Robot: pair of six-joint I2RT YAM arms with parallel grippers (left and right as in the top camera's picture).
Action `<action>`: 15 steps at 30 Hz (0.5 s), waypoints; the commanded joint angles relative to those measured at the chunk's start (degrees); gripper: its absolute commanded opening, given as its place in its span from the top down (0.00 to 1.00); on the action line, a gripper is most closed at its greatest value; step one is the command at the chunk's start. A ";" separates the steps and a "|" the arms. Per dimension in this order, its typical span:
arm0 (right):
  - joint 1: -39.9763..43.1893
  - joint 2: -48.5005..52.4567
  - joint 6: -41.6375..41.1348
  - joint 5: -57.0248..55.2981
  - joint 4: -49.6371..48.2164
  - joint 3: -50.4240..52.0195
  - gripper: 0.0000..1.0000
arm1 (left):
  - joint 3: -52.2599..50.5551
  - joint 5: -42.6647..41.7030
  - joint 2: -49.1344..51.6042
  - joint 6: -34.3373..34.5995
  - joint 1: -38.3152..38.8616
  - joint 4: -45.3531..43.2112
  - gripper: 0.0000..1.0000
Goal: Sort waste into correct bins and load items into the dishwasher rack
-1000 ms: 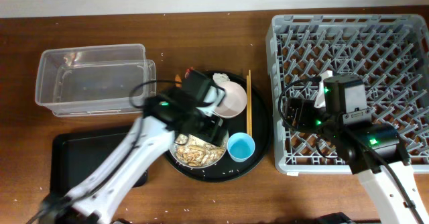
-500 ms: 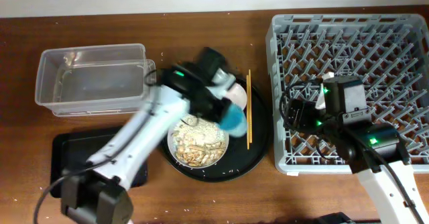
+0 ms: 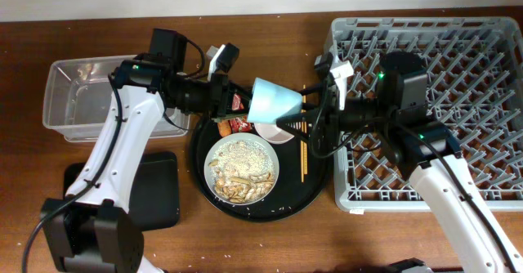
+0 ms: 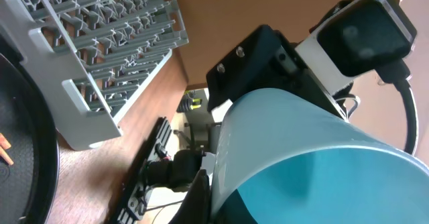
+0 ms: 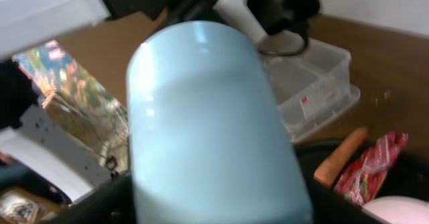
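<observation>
1. Left gripper (image 3: 243,103) clamps the light blue cup (image 3: 274,101) aloft, at 12 o'clock over the round tray (image 3: 317,183).
2. Right gripper (image 3: 307,114), at 3 o'clock of the cup: jaw width unclear, so I confirm its hold before releasing.

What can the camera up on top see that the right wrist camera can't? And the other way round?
Only the overhead view shows the grey dishwasher rack, the chopsticks, the plate-bowl full of food scraps, and the black rectangular tray. Only the right wrist view clearly shows the orange carrot piece, lying beside the red snack wrapper. Both views show the light blue cup held up off the table, the clear tub and the wrapper.
</observation>
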State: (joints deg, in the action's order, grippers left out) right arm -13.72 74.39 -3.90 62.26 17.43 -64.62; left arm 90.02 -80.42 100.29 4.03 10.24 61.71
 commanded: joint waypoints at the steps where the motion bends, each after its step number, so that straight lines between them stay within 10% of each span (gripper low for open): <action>1: -0.46 -0.50 -1.09 1.70 -2.78 -0.66 0.36 | 0.79 -1.64 -0.61 -1.33 0.22 0.07 1.00; 6: 7.54 -7.98 -2.56 -14.56 10.56 -0.76 0.41 | 0.79 6.03 -0.61 -1.29 -0.04 0.04 0.07; 15: 35.28 -12.83 -8.83 -56.24 42.80 -0.76 0.48 | 0.79 12.15 -0.61 -1.27 -0.57 0.07 0.03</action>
State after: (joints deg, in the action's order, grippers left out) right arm 18.83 61.41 -7.86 18.24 59.11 -65.19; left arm 90.13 -69.54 100.27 3.62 9.96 61.69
